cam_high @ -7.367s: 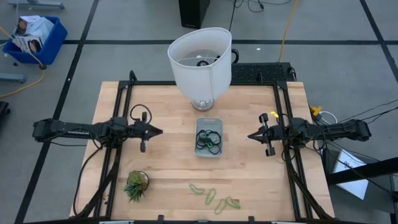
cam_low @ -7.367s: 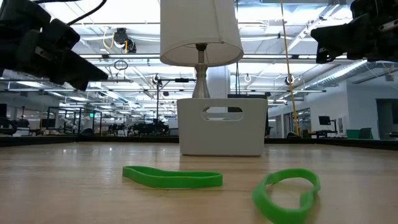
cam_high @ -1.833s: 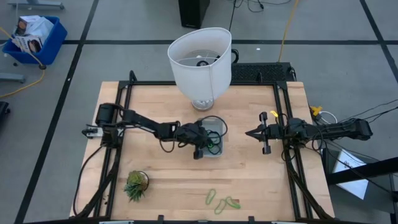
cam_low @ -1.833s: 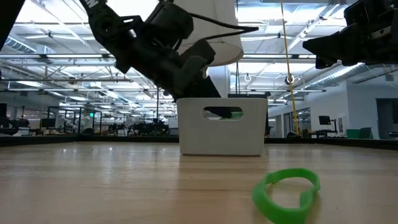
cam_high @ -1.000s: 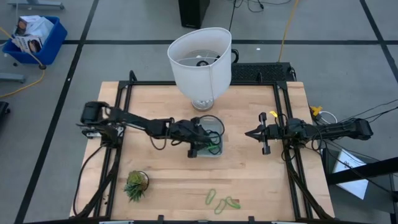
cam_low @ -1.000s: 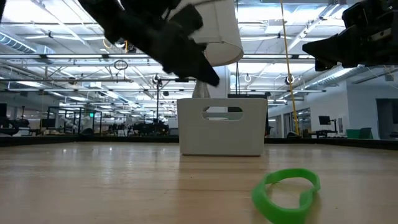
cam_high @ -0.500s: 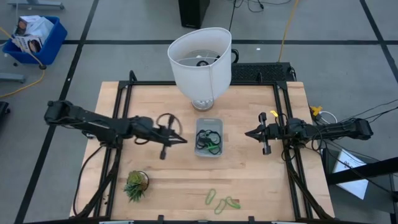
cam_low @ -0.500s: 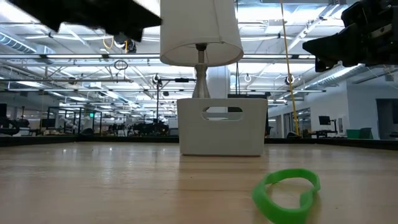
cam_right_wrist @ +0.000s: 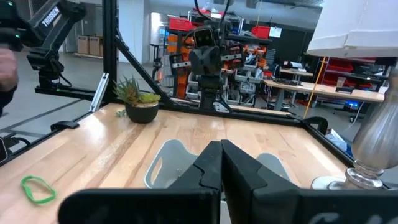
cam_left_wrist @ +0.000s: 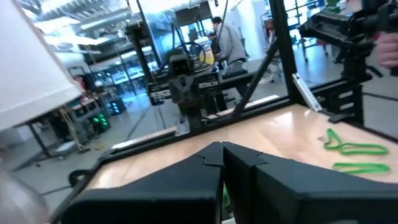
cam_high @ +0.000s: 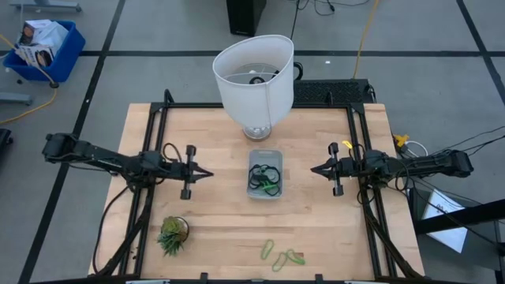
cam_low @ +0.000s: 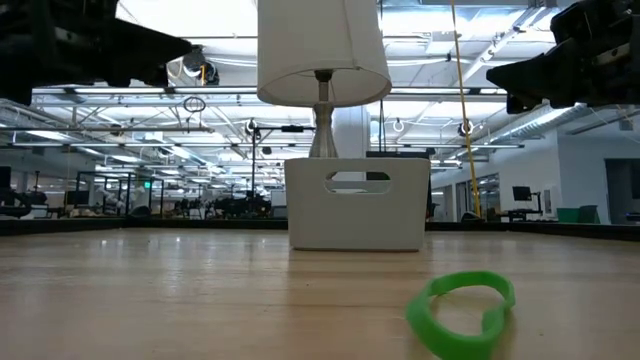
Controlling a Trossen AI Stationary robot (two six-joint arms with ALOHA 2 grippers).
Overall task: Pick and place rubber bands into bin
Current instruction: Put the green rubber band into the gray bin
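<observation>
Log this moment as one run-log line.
left claw: shut, empty, left of bin | right claw: shut, waiting | green bands: on table

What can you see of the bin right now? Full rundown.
The bin is a small shallow rectangular tray of pale grey translucent-looking plastic with rounded corners. It sits flat on the wooden table at mid-table, long side running away from the lamp, just in front of the lamp's base. The low view shows a slotted handle cut-out in its end wall. Inside lie tangled dark rubber bands and a green one. Neither pincer touches it.
</observation>
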